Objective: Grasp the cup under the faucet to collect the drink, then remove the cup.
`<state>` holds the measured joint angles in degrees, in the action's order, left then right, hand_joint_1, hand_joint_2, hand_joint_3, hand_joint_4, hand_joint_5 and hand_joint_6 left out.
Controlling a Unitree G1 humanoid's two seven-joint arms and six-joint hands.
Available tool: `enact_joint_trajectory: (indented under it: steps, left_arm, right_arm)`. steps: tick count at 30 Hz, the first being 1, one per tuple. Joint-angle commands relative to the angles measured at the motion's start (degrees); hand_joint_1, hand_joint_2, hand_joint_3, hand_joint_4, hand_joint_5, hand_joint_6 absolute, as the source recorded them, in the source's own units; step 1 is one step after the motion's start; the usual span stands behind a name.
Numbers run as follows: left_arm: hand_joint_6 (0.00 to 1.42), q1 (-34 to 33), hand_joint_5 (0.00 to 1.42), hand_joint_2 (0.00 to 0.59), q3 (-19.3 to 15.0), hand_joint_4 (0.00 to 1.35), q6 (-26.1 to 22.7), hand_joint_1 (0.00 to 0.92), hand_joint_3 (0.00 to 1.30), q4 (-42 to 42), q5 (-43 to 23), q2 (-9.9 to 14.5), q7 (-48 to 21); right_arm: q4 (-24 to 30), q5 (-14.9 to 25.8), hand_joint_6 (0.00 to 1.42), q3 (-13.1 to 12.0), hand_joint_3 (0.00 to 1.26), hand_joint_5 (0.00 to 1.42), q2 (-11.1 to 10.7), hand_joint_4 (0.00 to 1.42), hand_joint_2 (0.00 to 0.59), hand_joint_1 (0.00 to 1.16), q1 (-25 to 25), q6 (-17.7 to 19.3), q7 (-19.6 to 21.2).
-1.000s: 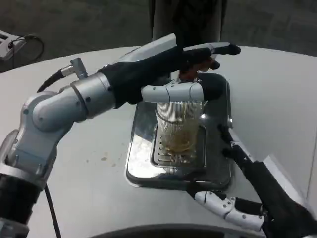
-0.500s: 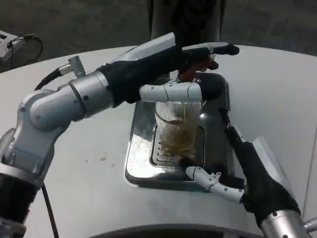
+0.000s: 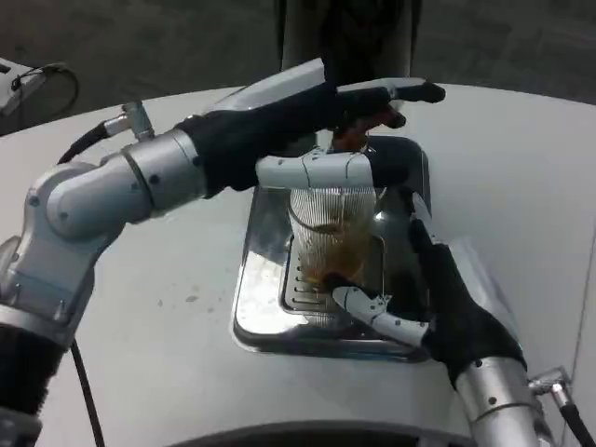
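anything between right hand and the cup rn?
Head view: the right hand sits beside the cup, its white fingers reaching toward the cup's base. Between them only the metal drip tray shows; contact can't be judged.

I can read no text, labels, brand names, numbers or signs anywhere in my head view.
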<state>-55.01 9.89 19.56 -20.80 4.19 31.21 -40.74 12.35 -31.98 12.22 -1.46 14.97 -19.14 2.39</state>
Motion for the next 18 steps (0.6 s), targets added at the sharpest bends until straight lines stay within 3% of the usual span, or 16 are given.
enact_joint_trajectory:
  steps: [1,18]
  left_arm:
    - [0.09,1.06,0.14,0.000,0.63,0.04,-0.59,0.000,0.13,-1.25,1.25,1.57,-2.51]
    - [0.08,0.38,0.14,0.000,-0.13,0.05,-0.51,0.000,0.14,-0.56,0.38,2.79,-3.99]
  right_arm:
    - [-2.02,1.08,0.00,0.14,0.00,0.06,1.06,0.01,0.231,0.66,2.05,1.22,1.41]
    - [-7.41,5.02,0.00,0.12,0.00,0.06,1.72,0.02,0.230,0.67,8.00,3.25,1.89]
